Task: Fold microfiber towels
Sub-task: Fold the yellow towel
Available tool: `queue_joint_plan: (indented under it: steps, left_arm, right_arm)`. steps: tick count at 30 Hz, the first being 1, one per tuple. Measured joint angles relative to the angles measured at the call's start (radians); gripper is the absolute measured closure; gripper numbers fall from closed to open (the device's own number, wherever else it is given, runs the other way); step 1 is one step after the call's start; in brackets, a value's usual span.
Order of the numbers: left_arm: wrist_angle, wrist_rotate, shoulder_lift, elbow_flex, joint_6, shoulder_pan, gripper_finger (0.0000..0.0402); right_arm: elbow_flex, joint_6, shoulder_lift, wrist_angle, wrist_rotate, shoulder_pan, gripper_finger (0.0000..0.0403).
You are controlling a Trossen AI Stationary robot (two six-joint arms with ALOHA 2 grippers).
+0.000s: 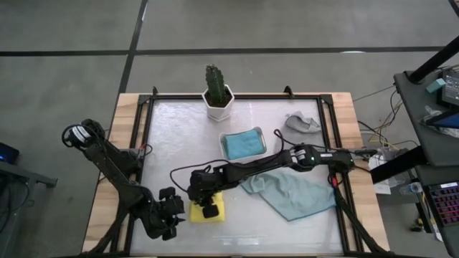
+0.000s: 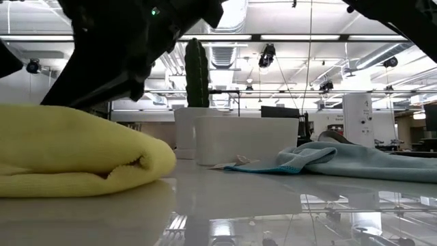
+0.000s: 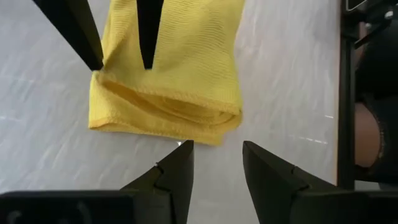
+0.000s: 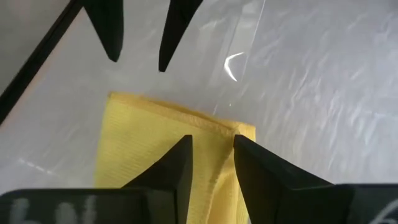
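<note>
From above, the right end effector (image 1: 209, 210) covers the yellow towel (image 1: 217, 213); its wrist view shows fingers narrowly parted over the fold, gripping nothing. Left end effector (image 3: 216, 163), narrowly open and empty, sits just beside the towel's edge.

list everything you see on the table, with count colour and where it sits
yellow towel: 1, yellow, folded, front centre of the table
pale teal towel: 1, pale teal, spread loosely, right of the yellow one
blue towel: 1, blue, folded in the white tray, centre
grey towel: 1, grey, crumpled, far right
cactus: 1, green, in a white pot, far centre
left gripper: 1, dark, open, just off the yellow towel's edge
right gripper: 1, dark, open, over the yellow towel
</note>
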Motion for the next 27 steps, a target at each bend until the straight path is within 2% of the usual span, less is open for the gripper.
queue_joint_plan:
  steps: [8,27]
  left_arm:
    - [0.001,-0.001,0.0,0.022,0.002,0.0,0.0279]
    - [0.0,-0.044,0.006,0.116,0.004,-0.001,0.0279]
  right_arm:
    - [0.0,0.002,-0.045,-0.078,0.002,0.012,0.0298]
    - [0.0,-0.018,-0.052,0.056,0.028,0.024,0.0302]
